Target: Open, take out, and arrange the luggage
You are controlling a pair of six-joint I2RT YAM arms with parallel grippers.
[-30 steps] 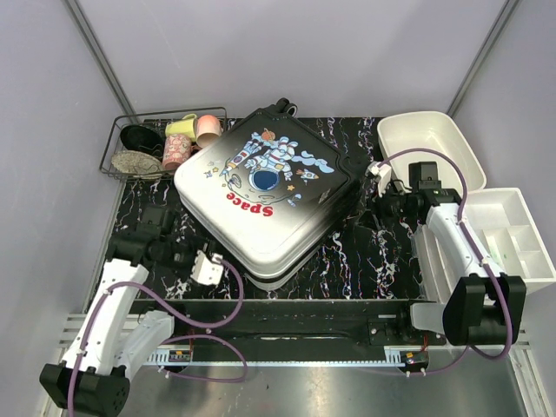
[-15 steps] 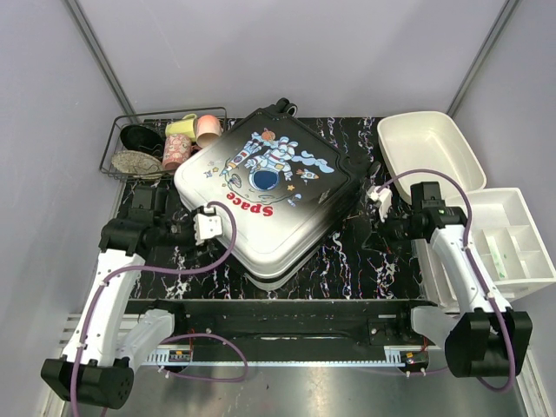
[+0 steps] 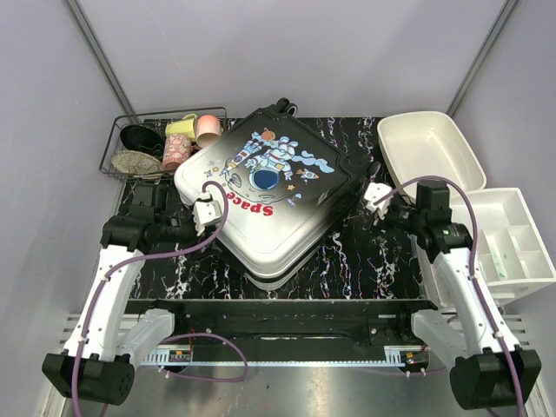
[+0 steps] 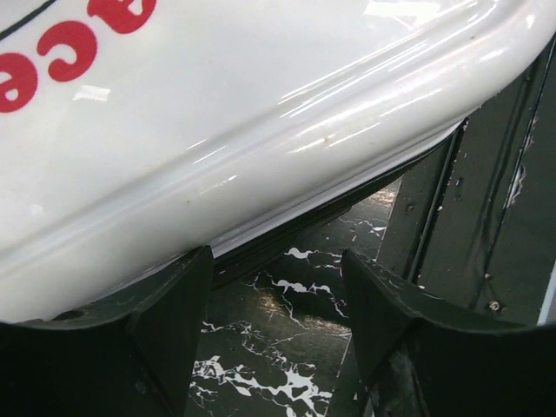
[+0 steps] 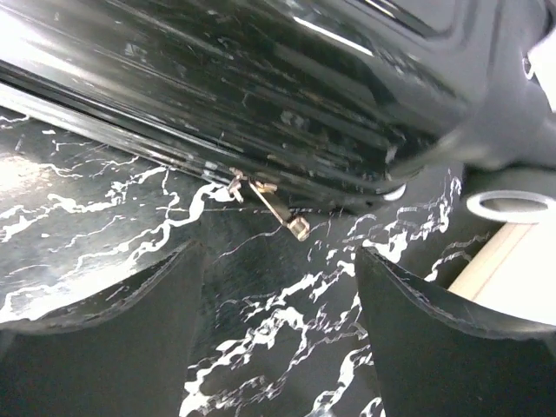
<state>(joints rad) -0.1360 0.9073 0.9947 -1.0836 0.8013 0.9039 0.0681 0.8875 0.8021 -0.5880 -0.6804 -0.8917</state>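
Note:
The luggage (image 3: 265,191), a closed hard-shell suitcase with an astronaut print and red "Space", lies flat and turned diagonally on the black marbled table (image 3: 373,252). My left gripper (image 3: 201,215) is open at its near left white edge (image 4: 261,130), with nothing between the fingers. My right gripper (image 3: 375,193) is open beside its black right side (image 5: 261,95). A metal zipper pull (image 5: 276,210) hangs from the seam just ahead of the right fingers (image 5: 434,339).
A black wire basket (image 3: 156,143) with cups and bowls stands at the back left. A white bin (image 3: 430,148) sits at the back right, a divided white tray (image 3: 512,239) at the right. A black rail (image 3: 287,317) crosses the near edge.
The left gripper moved up and forward to the suitcase's near left edge. The right gripper moved up towards the suitcase's right side. The suitcase has not moved.

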